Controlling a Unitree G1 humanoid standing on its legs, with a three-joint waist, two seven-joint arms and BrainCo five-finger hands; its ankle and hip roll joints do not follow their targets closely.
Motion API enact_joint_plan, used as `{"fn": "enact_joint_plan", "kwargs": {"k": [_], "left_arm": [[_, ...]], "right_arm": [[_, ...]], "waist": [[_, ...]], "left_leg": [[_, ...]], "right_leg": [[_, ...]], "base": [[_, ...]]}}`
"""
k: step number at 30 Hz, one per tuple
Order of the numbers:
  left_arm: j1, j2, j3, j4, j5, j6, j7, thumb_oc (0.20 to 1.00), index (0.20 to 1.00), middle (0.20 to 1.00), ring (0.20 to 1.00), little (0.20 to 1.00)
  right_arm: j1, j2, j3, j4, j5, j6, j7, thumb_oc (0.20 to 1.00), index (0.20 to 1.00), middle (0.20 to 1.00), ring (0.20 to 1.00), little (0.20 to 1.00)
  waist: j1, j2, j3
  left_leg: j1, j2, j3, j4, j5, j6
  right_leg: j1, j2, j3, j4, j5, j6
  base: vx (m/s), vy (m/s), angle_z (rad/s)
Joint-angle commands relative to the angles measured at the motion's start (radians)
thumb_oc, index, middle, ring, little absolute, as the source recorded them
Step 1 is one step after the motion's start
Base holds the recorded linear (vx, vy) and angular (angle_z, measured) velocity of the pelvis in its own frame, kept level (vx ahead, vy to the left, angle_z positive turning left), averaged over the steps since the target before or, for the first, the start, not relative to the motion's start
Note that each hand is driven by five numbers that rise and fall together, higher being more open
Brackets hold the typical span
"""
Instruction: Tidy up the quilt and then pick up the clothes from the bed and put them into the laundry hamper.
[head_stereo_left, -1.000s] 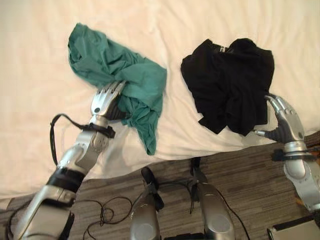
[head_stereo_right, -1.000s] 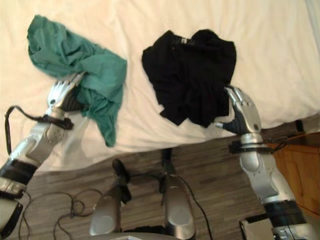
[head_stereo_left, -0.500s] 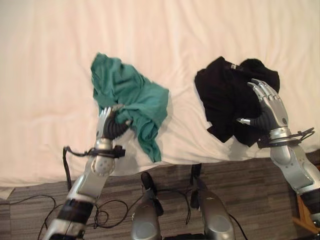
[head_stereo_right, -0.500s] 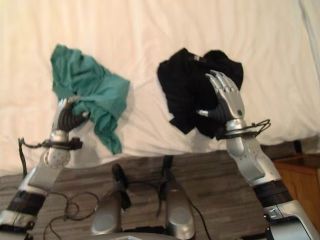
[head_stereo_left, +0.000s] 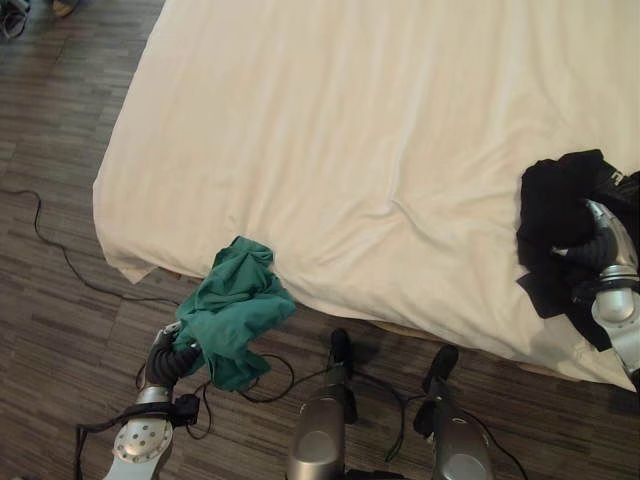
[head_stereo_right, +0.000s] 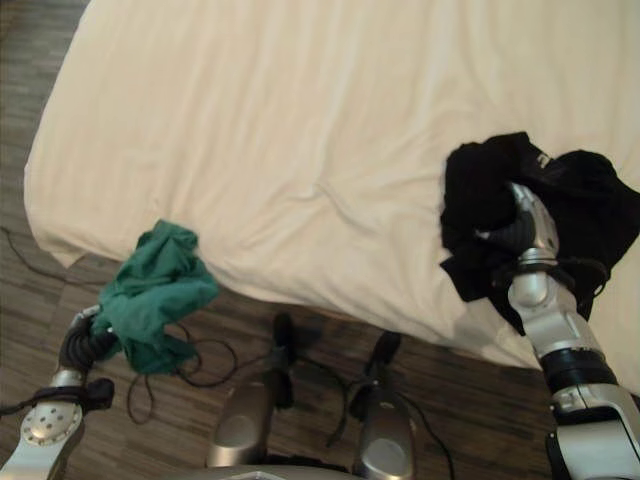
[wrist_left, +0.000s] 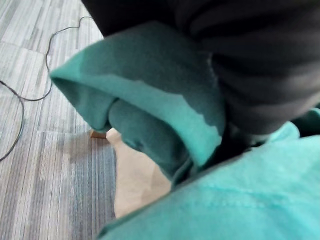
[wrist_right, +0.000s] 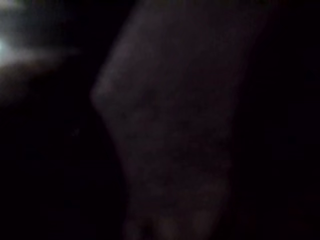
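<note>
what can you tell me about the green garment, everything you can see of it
The green garment is a teal, soft knit-looking cloth, bunched and crumpled with folds and a stitched hem seen in the left wrist view. It hangs off the bed's near corner, over the wooden floor, its upper end still over the edge of the white quilt. The left hand has its fingers curled round the lower part, and loose cloth droops below the grip.

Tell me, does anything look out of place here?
Nothing looks wrong. The left robot hand holds a bunched green shirt partly off the bed, above the floor. The right robot hand rests on black clothes at the bed's edge.
</note>
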Motion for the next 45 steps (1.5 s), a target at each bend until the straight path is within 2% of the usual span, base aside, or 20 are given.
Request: {"fn": "enact_joint_plan", "kwargs": {"k": [1, 5, 8, 14, 15, 16, 18, 19, 20, 21, 25, 27, 28, 31, 34, 38, 39, 40, 43, 45], "left_arm": [[-0.098, 0.024, -0.045, 0.030, -0.043, -0.034, -0.032, 0.200, 0.200, 0.200, 0.200, 0.200], [-0.132, 0.021, -0.110, 0.011, -0.041, -0.019, -0.078, 0.200, 0.200, 0.200, 0.200, 0.200], [-0.177, -0.013, -0.163, 0.100, 0.004, 0.009, -0.098, 0.200, 0.200, 0.200, 0.200, 0.200], [-0.125, -0.129, -0.144, 0.146, -0.050, 0.044, -0.092, 0.200, 0.200, 0.200, 0.200, 0.200], [-0.084, -0.168, -0.133, 0.158, -0.093, 0.051, -0.078, 0.200, 0.200, 0.200, 0.200, 0.200], [-0.084, -0.168, -0.133, 0.158, -0.093, 0.051, -0.078, 0.200, 0.200, 0.200, 0.200, 0.200], [-0.076, -0.187, -0.169, 0.211, -0.102, 0.045, -0.049, 0.200, 0.200, 0.200, 0.200, 0.200], [-0.077, -0.187, -0.168, 0.211, -0.102, 0.045, -0.049, 0.200, 0.200, 0.200, 0.200, 0.200], [-0.105, -0.205, -0.182, 0.340, -0.118, 0.035, -0.024, 0.200, 0.200, 0.200, 0.200, 0.200], [-0.107, -0.205, -0.182, 0.341, -0.118, 0.035, -0.024, 0.200, 0.200, 0.200, 0.200, 0.200], [-0.207, -0.265, -0.156, 0.544, -0.159, 0.024, 0.042, 0.200, 0.200, 0.200, 0.200, 0.200], [-0.230, -0.274, -0.162, 0.541, -0.174, 0.024, 0.054, 0.200, 0.200, 0.200, 0.200, 0.200], [-0.244, -0.277, -0.150, 0.552, -0.187, 0.027, 0.064, 0.200, 0.200, 0.200, 0.200, 0.200], [-0.240, -0.272, -0.112, 0.542, -0.226, 0.029, 0.079, 0.200, 0.200, 0.200, 0.200, 0.200], [-0.238, -0.271, -0.101, 0.569, -0.233, 0.034, 0.083, 0.200, 0.200, 0.200, 0.200, 0.200], [-0.239, -0.263, -0.097, 0.624, -0.185, 0.051, 0.079, 0.200, 0.200, 0.200, 0.200, 0.200], [-0.254, -0.253, -0.102, 0.631, -0.169, 0.050, 0.096, 0.200, 0.200, 0.200, 0.200, 0.200], [-0.270, -0.256, -0.118, 0.633, -0.169, 0.046, 0.108, 0.200, 0.200, 0.200, 0.200, 0.200], [-0.278, -0.259, -0.129, 0.650, -0.159, 0.045, 0.107, 0.200, 0.200, 0.200, 0.200, 0.200], [-0.291, -0.252, -0.137, 0.746, -0.113, 0.053, 0.107, 0.200, 0.200, 0.200, 0.200, 0.200]], "right_arm": [[-0.046, 0.016, 0.082, 0.090, 0.048, 0.015, 0.097, 0.200, 0.200, 0.200, 0.200, 0.200], [0.068, 0.096, 0.066, 0.072, 0.108, -0.012, 0.121, 0.200, 0.200, 0.200, 0.200, 0.200], [0.259, 0.287, -0.001, -0.025, 0.248, -0.074, 0.171, 0.200, 0.200, 0.200, 0.200, 0.200], [0.550, 0.529, -0.118, -0.200, 0.552, -0.110, 0.306, 0.200, 0.200, 0.200, 0.200, 0.200], [0.648, 0.626, -0.108, -0.254, 0.721, -0.099, 0.393, 0.200, 0.200, 0.200, 0.200, 0.200], [0.649, 0.626, -0.107, -0.254, 0.721, -0.098, 0.393, 0.200, 0.200, 0.200, 0.200, 0.200], [0.662, 0.668, -0.035, -0.209, 0.816, -0.101, 0.428, 0.200, 0.200, 0.200, 0.200, 0.200], [0.661, 0.668, -0.035, -0.208, 0.816, -0.101, 0.428, 0.200, 0.200, 0.200, 0.200, 0.200], [0.590, 0.665, 0.056, -0.076, 0.816, -0.097, 0.415, 0.200, 0.200, 0.200, 0.200, 0.200], [0.588, 0.665, 0.056, -0.075, 0.816, -0.098, 0.416, 0.200, 0.200, 0.200, 0.200, 0.200], [0.379, 0.638, 0.184, 0.082, 0.567, -0.097, 0.321, 0.200, 0.200, 0.200, 0.200, 0.200], [0.344, 0.602, 0.157, 0.104, 0.510, -0.099, 0.275, 0.200, 0.200, 0.200, 0.200, 0.200], [0.327, 0.591, 0.157, 0.111, 0.493, -0.096, 0.265, 0.200, 0.200, 0.200, 0.200, 0.200], [0.349, 0.590, 0.115, 0.132, 0.501, -0.078, 0.260, 0.200, 0.200, 0.200, 0.200, 0.200], [0.371, 0.600, 0.099, 0.146, 0.512, -0.074, 0.270, 0.200, 0.200, 0.200, 0.200, 0.200], [0.399, 0.611, 0.105, 0.162, 0.399, -0.052, 0.271, 0.200, 0.200, 0.200, 0.200, 0.200], [0.396, 0.614, 0.105, 0.166, 0.394, -0.054, 0.263, 0.200, 0.200, 0.200, 0.200, 0.200], [0.388, 0.614, 0.094, 0.154, 0.422, -0.054, 0.256, 0.200, 0.200, 0.200, 0.200, 0.200], [0.399, 0.607, 0.079, 0.149, 0.430, -0.061, 0.248, 0.200, 0.200, 0.200, 0.200, 0.200], [0.447, 0.602, 0.043, 0.172, 0.440, -0.065, 0.251, 0.200, 0.200, 0.200, 0.200, 0.200]], "waist": [[0.020, -0.009, -0.025], [0.018, -0.058, -0.063], [-0.034, -0.118, -0.108], [-0.112, -0.169, -0.166], [-0.135, -0.178, -0.180], [-0.134, -0.178, -0.180], [-0.169, -0.175, -0.191], [-0.168, -0.174, -0.192], [-0.135, -0.160, -0.188], [-0.137, -0.160, -0.185], [-0.025, -0.117, -0.196], [-0.011, -0.097, -0.182], [-0.022, -0.094, -0.176], [-0.051, -0.130, -0.204], [-0.066, -0.135, -0.224], [-0.050, -0.134, -0.235], [-0.073, -0.130, -0.218], [-0.127, -0.106, -0.179], [-0.144, -0.092, -0.164], [-0.191, -0.101, -0.180]], "left_leg": [[-0.006, 0.020, 0.015, -0.003, -0.020, -0.060], [0.020, 0.014, 0.010, -0.003, -0.045, -0.046], [0.073, 0.008, 0.029, -0.003, -0.080, -0.026], [0.169, -0.007, 0.079, -0.003, -0.109, 0.017], [0.219, -0.020, 0.080, -0.003, -0.132, 0.037], [0.219, -0.020, 0.081, -0.003, -0.133, 0.037], [0.230, -0.028, 0.029, -0.003, -0.125, 0.039], [0.228, -0.027, 0.030, -0.003, -0.124, 0.039], [0.231, -0.074, -0.054, -0.003, -0.126, 0.057], [0.233, -0.074, -0.056, -0.003, -0.126, 0.057], [0.163, -0.110, -0.133, -0.003, -0.100, 0.048], [0.112, -0.068, -0.021, 0.006, -0.068, 0.021], [0.117, -0.025, 0.113, 0.013, -0.065, 0.018], [0.151, 0.116, 0.344, 0.127, -0.091, -0.006], [0.163, 0.158, 0.364, 0.126, -0.074, -0.023], [0.191, 0.028, 0.289, 0.026, -0.120, 0.033], [0.197, 0.001, 0.260, 0.009, -0.134, 0.054], [0.214, -0.021, 0.202, 0.002, -0.138, 0.056], [0.218, -0.031, 0.163, 0.002, -0.140, 0.055], [0.216, -0.053, 0.088, -0.003, -0.151, 0.062]], "right_leg": [[0.002, -0.070, 0.036, 0.091, -0.168, 0.110], [0.032, -0.064, 0.032, 0.080, -0.164, 0.115], [0.074, -0.054, 0.045, 0.069, -0.158, 0.121], [0.091, -0.050, 0.078, 0.167, -0.163, 0.128], [0.078, -0.043, 0.138, 0.267, -0.166, 0.145], [0.078, -0.044, 0.139, 0.268, -0.166, 0.145], [0.074, 0.101, 0.359, 0.254, -0.232, 0.110], [0.072, 0.102, 0.360, 0.253, -0.230, 0.110], [0.102, 0.147, 0.468, 0.180, -0.232, 0.074], [0.105, 0.147, 0.466, 0.177, -0.232, 0.074], [0.172, 0.090, 0.329, 0.038, -0.219, 0.075], [0.174, 0.043, 0.197, 0.021, -0.224, 0.087], [0.184, 0.020, 0.131, 0.028, -0.223, 0.090], [0.260, -0.051, -0.079, 0.063, -0.238, 0.079], [0.286, -0.062, -0.145, 0.086, -0.248, 0.072], [0.251, -0.171, -0.193, 0.357, -0.213, 0.113], [0.191, -0.173, -0.118, 0.439, -0.201, 0.126], [0.058, -0.070, 0.116, 0.478, -0.241, 0.131], [0.033, -0.017, 0.197, 0.453, -0.295, 0.137], [0.069, 0.051, 0.361, 0.218, -0.284, 0.078]], "base": [[0.05, 0.028, 0.17], [0.06, 0.044, 0.10], [0.09, 0.099, -0.01], [0.03, 0.181, -0.25], [0.01, 0.236, -0.44], [0.00, 0.133, -0.34], [0.00, 0.009, -0.07], [0.03, 0.047, 0.64], [0.03, 0.041, 1.01], [0.06, 0.033, 1.17], [-0.07, 0.023, 0.96], [-0.29, 0.105, 2.71], [-0.17, 0.140, 3.39], [-0.07, 0.113, 2.01], [0.03, 0.187, 2.54], [0.25, 0.385, 1.83], [0.15, 0.296, 2.26], [0.15, 0.279, 2.29], [0.11, 0.068, 1.30], [0.18, -0.120, 1.61]]}}
